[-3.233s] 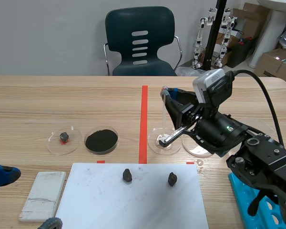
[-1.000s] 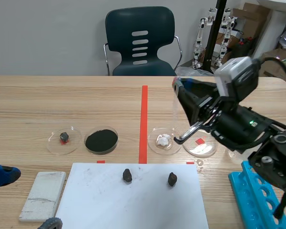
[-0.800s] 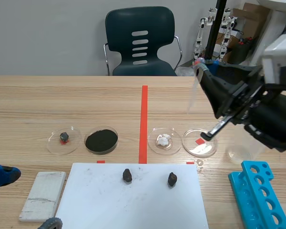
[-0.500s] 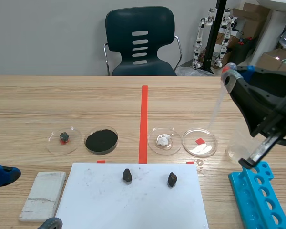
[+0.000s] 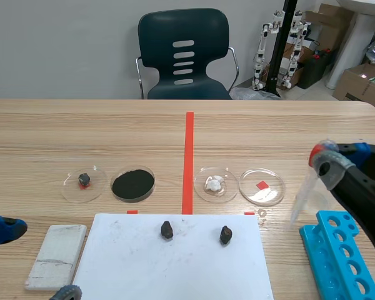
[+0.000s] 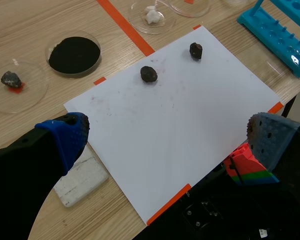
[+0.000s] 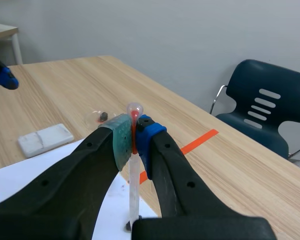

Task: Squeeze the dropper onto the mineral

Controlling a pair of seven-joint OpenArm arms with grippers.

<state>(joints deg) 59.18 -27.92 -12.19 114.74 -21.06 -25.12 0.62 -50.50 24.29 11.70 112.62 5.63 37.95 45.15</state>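
A white mineral (image 5: 214, 183) lies in a clear dish right of the red tape line. My right gripper (image 5: 333, 161) is at the table's right edge, shut on a clear dropper (image 5: 302, 199) just under its red bulb. The dropper's tip points down beside the blue rack (image 5: 337, 256), well right of the mineral. The right wrist view shows the pads pinching the dropper (image 7: 133, 185) at its neck, the gripper (image 7: 134, 137) raised over the table. My left gripper (image 6: 167, 137) hangs open at the front left, holding nothing.
Two dark stones (image 5: 167, 229) (image 5: 225, 234) lie on the paper. The row of dishes also has an empty dish (image 5: 261, 186), a dish of black powder (image 5: 132, 183) and a dish with a small dark stone (image 5: 84, 180). A white block (image 5: 56, 256) lies front left.
My right arm has swung from above the white mineral's dish to the right and risen beside the blue rack, still gripping the dropper. The left arm has not moved.
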